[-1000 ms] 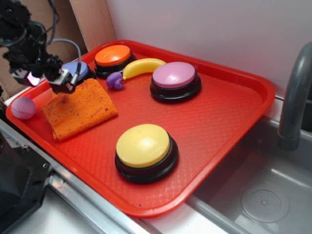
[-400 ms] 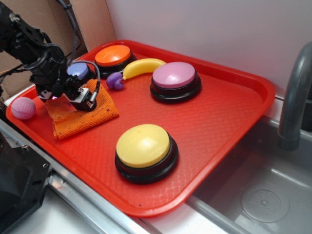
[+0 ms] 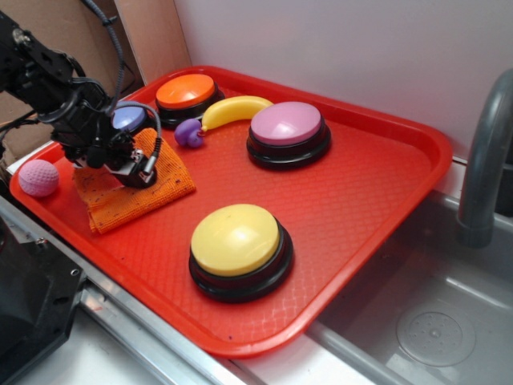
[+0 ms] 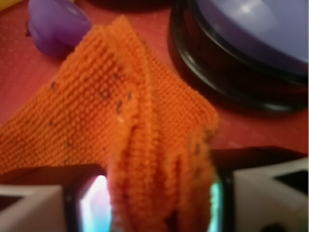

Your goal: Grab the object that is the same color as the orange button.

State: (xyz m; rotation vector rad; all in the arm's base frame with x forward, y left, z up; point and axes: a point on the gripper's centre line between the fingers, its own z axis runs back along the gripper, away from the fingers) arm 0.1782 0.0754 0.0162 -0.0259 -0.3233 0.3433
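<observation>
The object is an orange woven cloth point(image 3: 152, 188) with dark specks, lying at the left of the red tray point(image 3: 377, 184). My gripper point(image 3: 135, 167) is down on its middle, shut on a bunched fold. The wrist view fills with that cloth point(image 4: 111, 111), pinched into ridges between my two fingers point(image 4: 89, 205), the gripper point(image 4: 159, 203) closed around the fold. The orange button point(image 3: 186, 91) sits at the tray's back left, apart from the cloth.
A blue button point(image 3: 128, 119) stands just behind my gripper, close to the cloth. A purple toy point(image 3: 189, 133), a banana point(image 3: 234, 109), a pink button point(image 3: 286, 128) and a yellow button point(image 3: 236, 242) share the tray. A pink ball point(image 3: 38, 177) lies at the left rim; a sink point(image 3: 433, 313) lies right.
My gripper came down from above the cloth's back corner onto the cloth and closed on it; the cloth is now bunched up between the fingers.
</observation>
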